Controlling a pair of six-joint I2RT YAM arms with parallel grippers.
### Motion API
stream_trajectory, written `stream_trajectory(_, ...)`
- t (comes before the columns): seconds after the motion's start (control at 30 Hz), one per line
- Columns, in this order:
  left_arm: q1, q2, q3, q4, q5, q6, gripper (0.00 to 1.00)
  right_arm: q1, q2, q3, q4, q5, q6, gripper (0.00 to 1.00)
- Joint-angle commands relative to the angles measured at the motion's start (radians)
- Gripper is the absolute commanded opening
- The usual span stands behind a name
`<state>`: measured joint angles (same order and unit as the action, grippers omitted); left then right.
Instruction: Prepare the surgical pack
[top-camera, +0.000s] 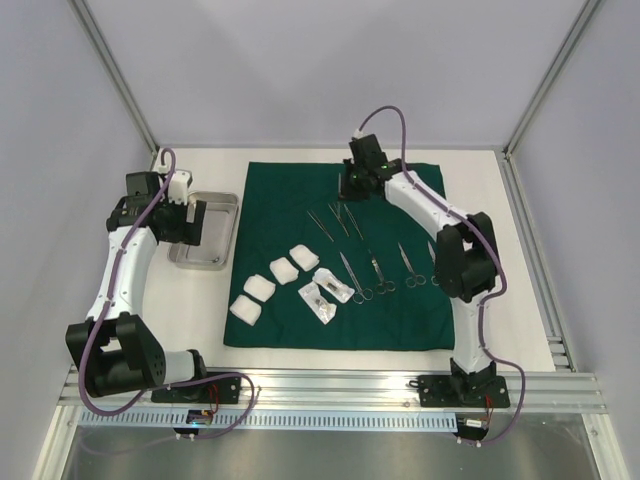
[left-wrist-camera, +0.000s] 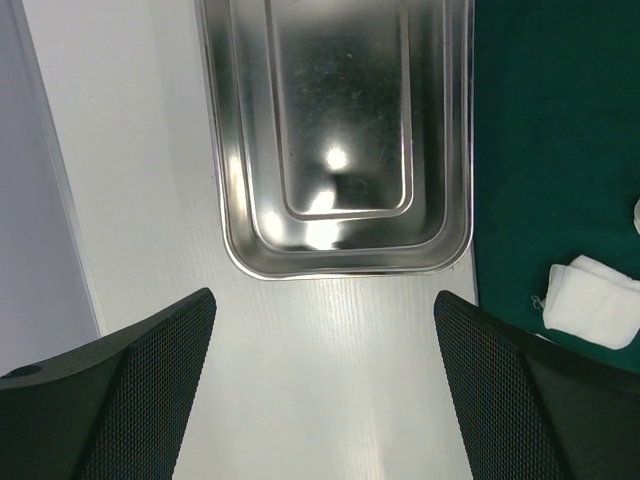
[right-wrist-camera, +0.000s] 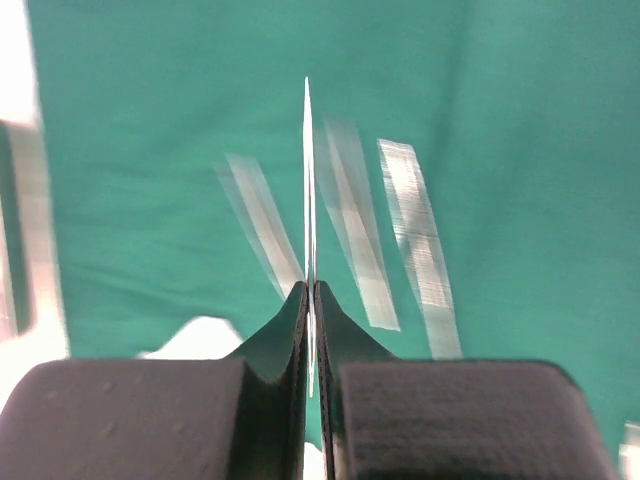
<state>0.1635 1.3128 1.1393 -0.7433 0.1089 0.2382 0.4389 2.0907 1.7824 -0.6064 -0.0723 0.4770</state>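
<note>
The dark green cloth (top-camera: 330, 320) of the surgical pack lies spread flat on the table. On it are several slim metal instruments (top-camera: 350, 270) and several white gauze squares (top-camera: 285, 270). The shiny steel tray (top-camera: 228, 205) sits empty just left of the cloth. My right gripper (top-camera: 351, 186) hovers over the cloth's far edge. In the right wrist view it (right-wrist-camera: 312, 290) is shut on a thin metal instrument (right-wrist-camera: 307, 180) seen edge-on, above blurred instruments (right-wrist-camera: 415, 230). My left gripper (left-wrist-camera: 325, 300) is open over bare table just short of the tray (left-wrist-camera: 225, 200), holding nothing.
A small clear packet (top-camera: 325, 292) lies on the cloth beside the gauze. One gauze square (left-wrist-camera: 590, 300) shows on the cloth (left-wrist-camera: 550, 150) right of my left fingers. Grey walls and aluminium posts enclose the table; a rail runs along the near edge.
</note>
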Motion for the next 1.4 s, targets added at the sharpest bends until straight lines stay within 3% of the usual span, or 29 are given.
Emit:
stream_trajectory(0.0, 0.043, -0.001, 0.007, -0.016, 0.005, 0.004, 0.99, 0.125, -0.002, 0.098, 0.145, 0.069, 0.182, 0.00)
stream_trajectory(0.17, 0.151, 0.017, 0.028, -0.041, 0.073, -0.025, 0.98, 0.303, 0.172, 0.436, 0.161, 0.180, 0.256, 0.01)
stream_trajectory(0.27, 0.185, 0.017, 0.027, -0.050, 0.118, -0.024, 0.97, 0.368, 0.323, 0.558, 0.241, 0.198, 0.347, 0.00)
stream_trajectory(0.47, 0.188, 0.014, 0.004, -0.038, 0.132, -0.005, 0.96, 0.457, 0.462, 0.656, 0.450, 0.268, 0.449, 0.00)
stream_trajectory(0.63, 0.186, 0.039, -0.012, -0.013, 0.137, 0.006, 0.94, 0.523, 0.587, 0.785, 0.522, 0.400, 0.371, 0.00)
stream_trajectory(1.0, 0.188, 0.161, 0.030, 0.013, 0.127, 0.003, 0.87, 0.580, 0.643, 0.784, 0.419, 0.509, 0.350, 0.00)
stream_trajectory(1.37, 0.186, 0.177, 0.022, -0.001, 0.288, 0.035, 0.70, 0.613, 0.603, 0.733, 0.370, 0.514, 0.406, 0.00)
